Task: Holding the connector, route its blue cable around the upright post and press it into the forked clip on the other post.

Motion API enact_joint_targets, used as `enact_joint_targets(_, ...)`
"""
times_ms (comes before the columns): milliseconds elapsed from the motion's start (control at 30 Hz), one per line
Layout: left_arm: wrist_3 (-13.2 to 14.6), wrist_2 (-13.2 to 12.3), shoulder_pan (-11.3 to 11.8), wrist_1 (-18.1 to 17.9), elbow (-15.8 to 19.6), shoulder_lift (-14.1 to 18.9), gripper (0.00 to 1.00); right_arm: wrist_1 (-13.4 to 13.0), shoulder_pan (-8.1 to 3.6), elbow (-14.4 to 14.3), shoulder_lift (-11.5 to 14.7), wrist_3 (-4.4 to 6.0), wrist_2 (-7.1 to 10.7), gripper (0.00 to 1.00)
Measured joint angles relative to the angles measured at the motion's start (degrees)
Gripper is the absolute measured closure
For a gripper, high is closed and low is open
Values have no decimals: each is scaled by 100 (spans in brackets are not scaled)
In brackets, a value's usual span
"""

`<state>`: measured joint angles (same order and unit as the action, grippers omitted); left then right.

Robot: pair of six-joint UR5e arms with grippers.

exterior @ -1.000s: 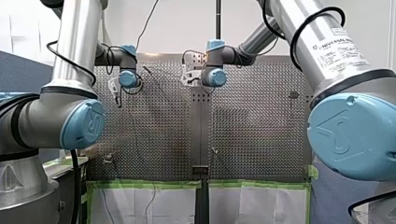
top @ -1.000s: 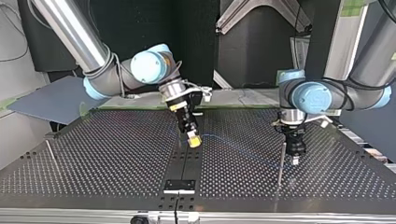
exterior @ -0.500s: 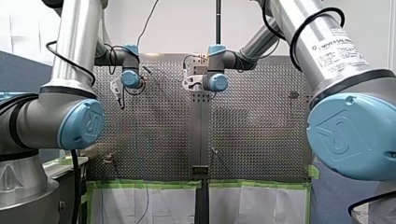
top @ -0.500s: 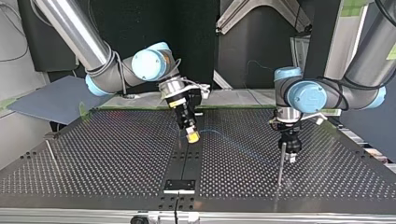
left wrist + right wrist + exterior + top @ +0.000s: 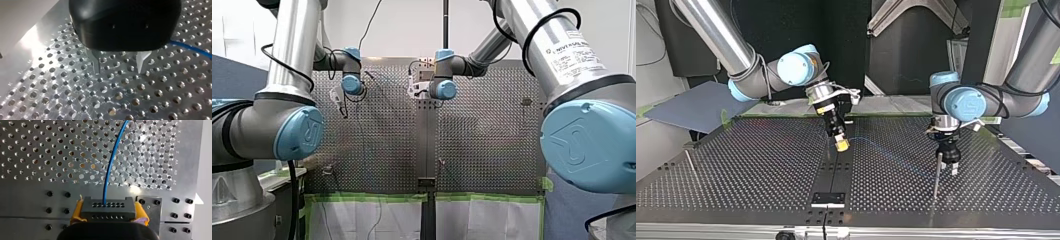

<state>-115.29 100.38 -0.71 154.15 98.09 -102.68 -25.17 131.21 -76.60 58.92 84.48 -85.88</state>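
Observation:
My right gripper (image 5: 108, 220) is shut on the dark grey connector (image 5: 108, 208), held between its yellow pads. The blue cable (image 5: 110, 170) leaves the connector's face and runs ahead over the perforated plate. In the top view this gripper (image 5: 840, 144) hangs tilted over the table's middle, and the cable (image 5: 886, 155) arcs toward the thin upright post (image 5: 937, 175) at the right. My left gripper (image 5: 948, 164) stands just beside that post's top. It (image 5: 118, 65) is open with only bare plate between its fingers, and the cable (image 5: 190, 48) lies off to one side.
A second thin post (image 5: 691, 165) stands at the top view's left. A black plate (image 5: 828, 199) sits at the near middle edge of the perforated table (image 5: 761, 175). A grey sheet (image 5: 691, 105) lies beyond the table's far left corner.
My left gripper's fingers have spread apart and it has risen a little beside the post. My right gripper has drawn slightly up and back with the connector.

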Motion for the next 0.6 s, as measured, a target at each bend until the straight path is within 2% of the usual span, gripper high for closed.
enact_joint_targets(133,72,12,10,-56,0,0,29,-13,1,-50,-1,4,-14,100)
enact_joint_targets(233,185,26,15,-67,-1,0,21,-54,1,-118,0,13,-36,100)
enact_joint_targets(300,267,59,19,-63,2,0,21,-95,0,-172,-1,16,-50,100)
enact_joint_targets(333,323,76,19,-58,9,0,6,-111,-1,-197,-1,16,-56,100)
enact_joint_targets(367,367,84,18,-53,17,0,0,-132,0,-229,-1,17,-63,100)
enact_joint_targets(600,500,91,29,33,45,0,0,-204,0,-415,0,18,-123,100)
